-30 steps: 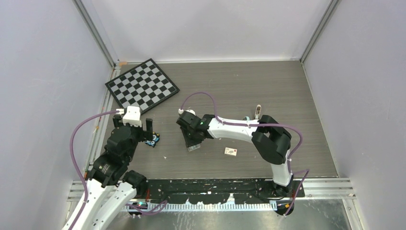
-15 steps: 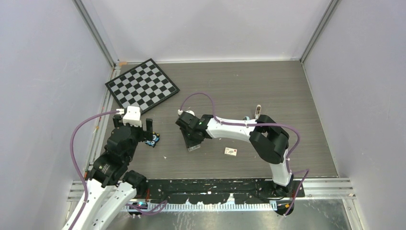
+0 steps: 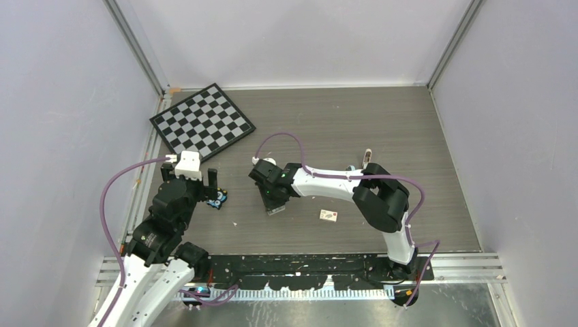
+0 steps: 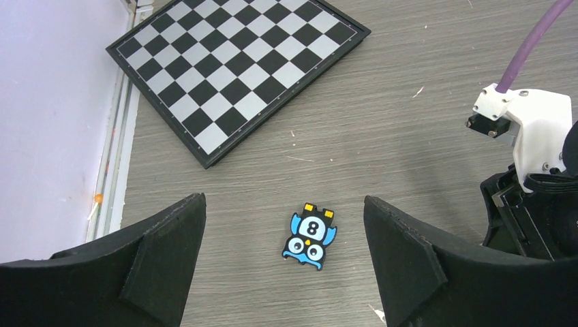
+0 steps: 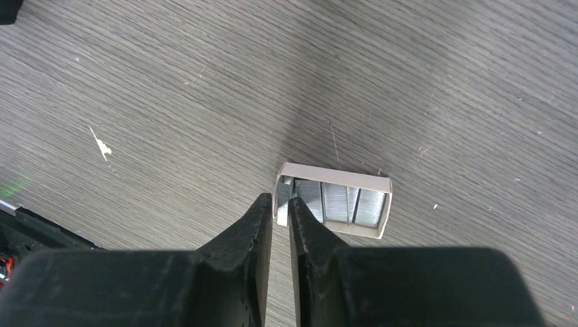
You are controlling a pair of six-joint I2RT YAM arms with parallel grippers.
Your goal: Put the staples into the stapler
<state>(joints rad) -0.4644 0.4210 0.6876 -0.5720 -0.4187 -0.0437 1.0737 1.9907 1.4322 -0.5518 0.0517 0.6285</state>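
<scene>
The right gripper (image 5: 278, 204) is lowered near the middle of the table (image 3: 327, 116), a little toward the near edge. Its two fingers (image 5: 245, 235) are drawn almost together, and they close on the left end wall of a small open cardboard tray (image 5: 334, 176). The staples (image 5: 337, 203) lie inside this tray as silvery ribbed strips side by side, and the tray lies flat on the surface. The stapler (image 3: 367, 157) is well apart from them, right of the middle of the table and just behind the right arm, which hides a part of it. A small white box with a red mark (image 3: 329, 215) lies to the right of the tray, closer to the near edge. The left gripper (image 4: 284, 208) hovers near the left edge with its fingers spread wide and holds nothing. Under it, a black-and-blue gadget (image 4: 310, 235) lies on the table. A chessboard (image 3: 202, 121) is in the far left corner.
</scene>
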